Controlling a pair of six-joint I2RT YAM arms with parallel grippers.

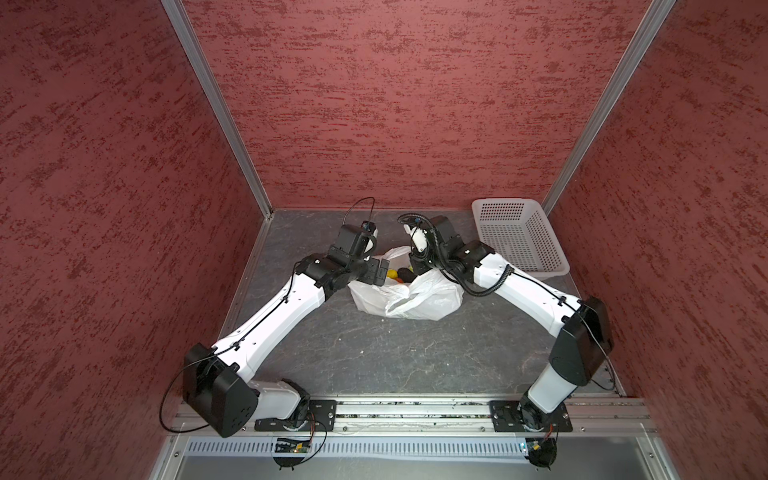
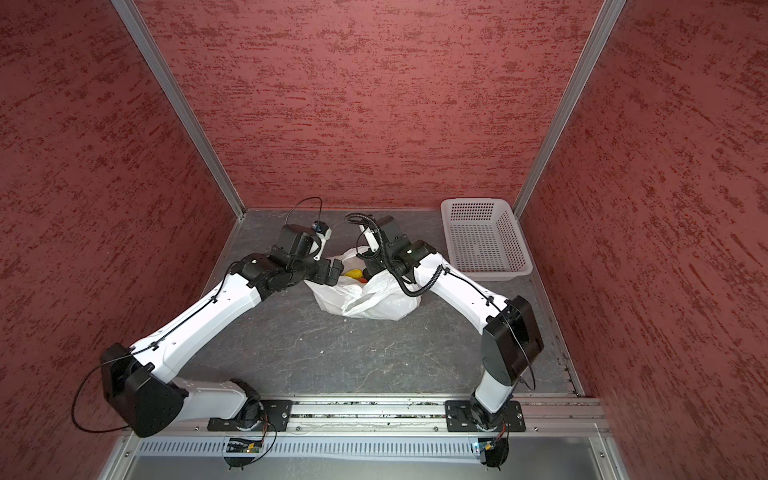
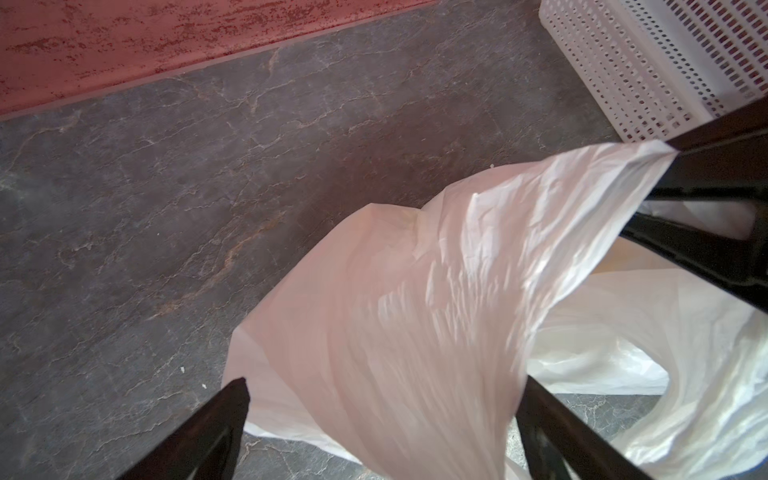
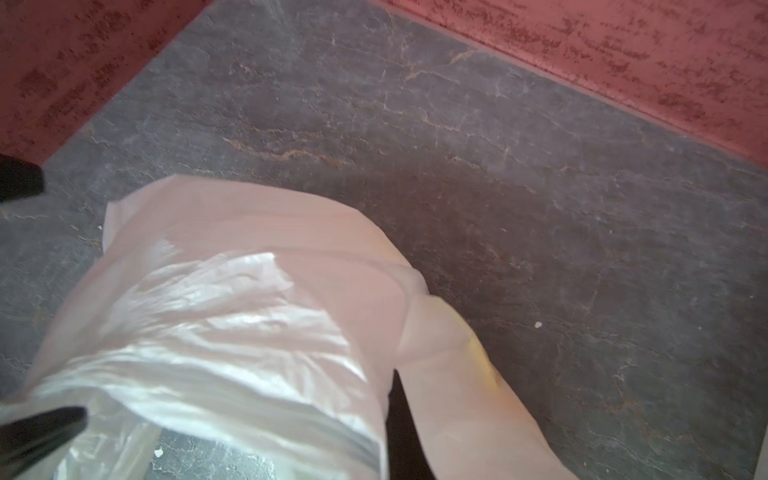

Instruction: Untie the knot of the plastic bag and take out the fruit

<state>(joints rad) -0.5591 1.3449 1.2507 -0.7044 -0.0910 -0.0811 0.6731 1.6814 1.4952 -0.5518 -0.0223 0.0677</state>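
The white plastic bag (image 1: 415, 300) (image 2: 374, 304) lies on the grey table between my two arms, its mouth open upward. Fruit shows inside the mouth: a yellow piece (image 1: 391, 273) (image 2: 353, 274), a dark one (image 1: 405, 272) and a bit of orange (image 1: 398, 280). My left gripper (image 1: 380, 271) (image 3: 386, 399) stands open at the mouth's left rim, and loose bag film (image 3: 415, 311) hangs between its fingers. My right gripper (image 1: 417, 268) (image 4: 395, 386) is shut on the bag's far right rim, pulling it taut (image 3: 648, 156). The knot is out of view.
A white perforated basket (image 1: 552, 270) (image 2: 519, 270) (image 3: 644, 62) stands at the back right, close to the right arm's elbow. Red walls enclose the table on three sides. The arm bases sit on a rail along the front edge.
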